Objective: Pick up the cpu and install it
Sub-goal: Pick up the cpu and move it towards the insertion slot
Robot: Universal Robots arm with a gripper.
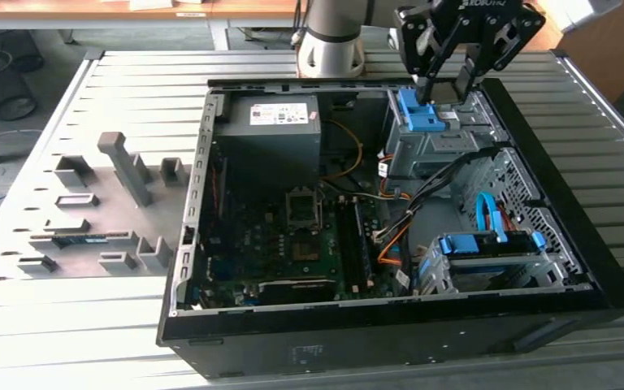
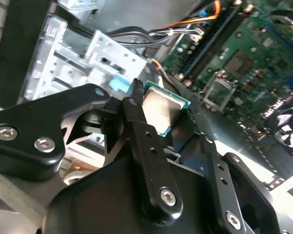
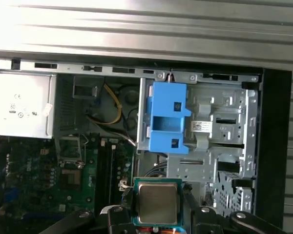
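Black two-fingered gripper (image 1: 442, 91) is closed on the small square silver-topped cpu (image 3: 157, 202), with its fingers (image 2: 136, 117) pinching opposite edges. We place it over the far corner of the open black computer case (image 1: 588, 252), on the exterior view's right, above the blue plastic drive bracket (image 3: 167, 119). The dark rectangular socket frame (image 1: 303, 207) lies mid-case, toward the exterior view's left of the gripper. Both wrist views show the grip on the cpu. The exterior view shows the gap to the socket frame.

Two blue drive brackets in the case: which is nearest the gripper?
The blue bracket at the power supply end, by the gripper; the other blue bracket sits at the opposite end.
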